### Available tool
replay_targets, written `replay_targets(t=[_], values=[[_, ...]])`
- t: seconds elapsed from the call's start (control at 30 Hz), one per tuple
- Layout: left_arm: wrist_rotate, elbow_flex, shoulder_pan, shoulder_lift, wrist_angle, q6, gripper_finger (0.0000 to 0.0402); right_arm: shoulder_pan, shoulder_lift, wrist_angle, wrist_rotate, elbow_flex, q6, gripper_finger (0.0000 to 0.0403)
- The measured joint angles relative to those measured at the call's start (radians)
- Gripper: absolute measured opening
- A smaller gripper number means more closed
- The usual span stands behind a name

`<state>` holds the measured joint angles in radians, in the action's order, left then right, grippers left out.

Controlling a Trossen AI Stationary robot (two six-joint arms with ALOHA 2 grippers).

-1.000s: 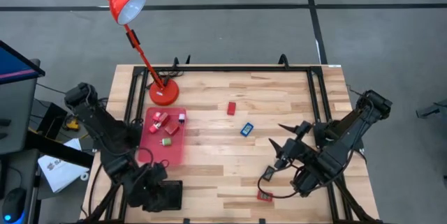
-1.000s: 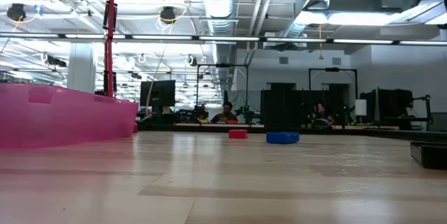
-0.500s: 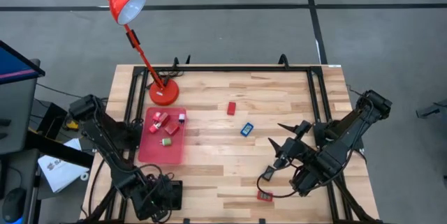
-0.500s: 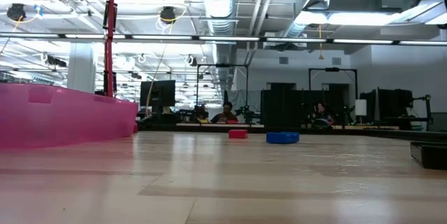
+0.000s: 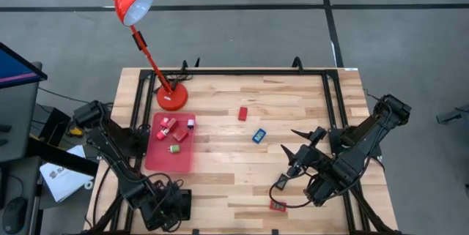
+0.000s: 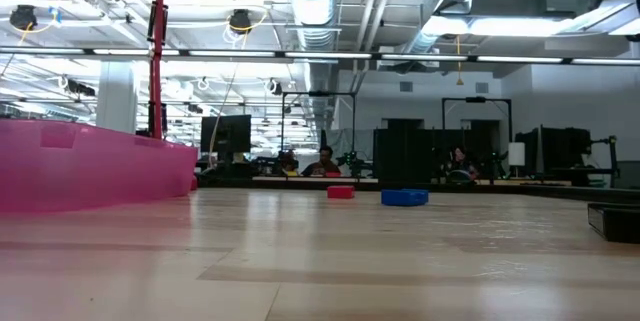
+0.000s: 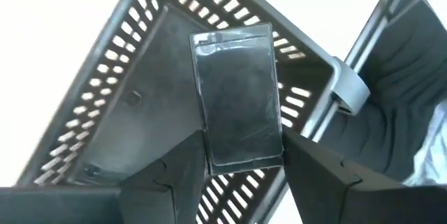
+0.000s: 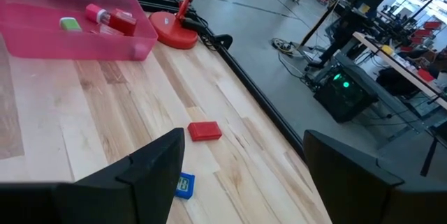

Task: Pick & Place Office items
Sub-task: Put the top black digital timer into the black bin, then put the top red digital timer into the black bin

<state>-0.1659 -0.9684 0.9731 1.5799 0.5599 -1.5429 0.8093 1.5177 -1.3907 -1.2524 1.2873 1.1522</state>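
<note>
Over the black mesh tray (image 7: 140, 112), the left gripper (image 7: 241, 172) clamps a flat black rectangular piece (image 7: 239, 98) by its short end; it looks light, stiff and slick. The right gripper (image 8: 241, 175) gapes wide high above the table.

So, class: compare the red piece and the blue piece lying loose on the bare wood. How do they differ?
The red piece is plain red; the blue piece is blue with a pale top. The red piece lies closer to the lamp's base, the blue piece closer to the right gripper. Both are small, blocky and outside the tray.
</note>
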Motion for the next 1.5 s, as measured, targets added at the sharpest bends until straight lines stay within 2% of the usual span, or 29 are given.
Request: replay_targets(t=[0.2,0.47,0.6,0.7,0.83,0.9,1.0,1.1,1.23,1.37,1.5], values=[[-0.043,0.000,0.000,0.000,0.039,0.001,0.0186,0.000,0.000,0.000,0.002,0.000,0.000,0.0285],[-0.044,0.000,0.000,-0.001,0.047,0.001,0.0249,0.000,0.000,0.000,0.002,0.000,0.000,0.0285],[-0.072,0.000,0.000,-0.014,0.041,0.051,0.0268,0.000,0.000,0.000,0.002,0.000,0.000,0.0285],[-0.169,0.000,0.000,-0.063,0.034,0.142,0.0270,0.000,0.000,0.000,0.002,0.000,-0.002,0.0285],[-0.434,-0.001,-0.004,-0.158,0.029,0.364,0.0265,0.000,0.000,0.000,0.002,0.000,-0.006,0.0285],[-0.530,-0.002,-0.029,-0.189,0.028,0.493,0.0260,0.002,0.000,0.000,0.003,0.000,-0.007,0.0285],[-0.564,-0.002,-0.136,-0.206,0.024,0.610,0.0252,0.002,0.000,0.000,0.011,0.000,-0.008,0.0285],[-0.542,-0.002,-0.317,-0.194,-0.019,0.662,0.0241,0.002,0.000,0.000,0.017,0.000,-0.008,0.0285],[-0.369,0.000,-0.580,-0.152,-0.167,0.859,0.0227,0.002,0.000,-0.002,0.002,0.000,-0.011,0.0285],[-0.127,0.000,-0.837,-0.103,-0.401,1.027,0.0220,0.002,0.000,-0.005,-0.001,0.000,-0.010,0.0285],[-0.006,-0.017,-1.064,-0.035,-0.533,1.038,0.0215,0.018,0.000,-0.007,0.003,0.000,-0.010,0.0285]])
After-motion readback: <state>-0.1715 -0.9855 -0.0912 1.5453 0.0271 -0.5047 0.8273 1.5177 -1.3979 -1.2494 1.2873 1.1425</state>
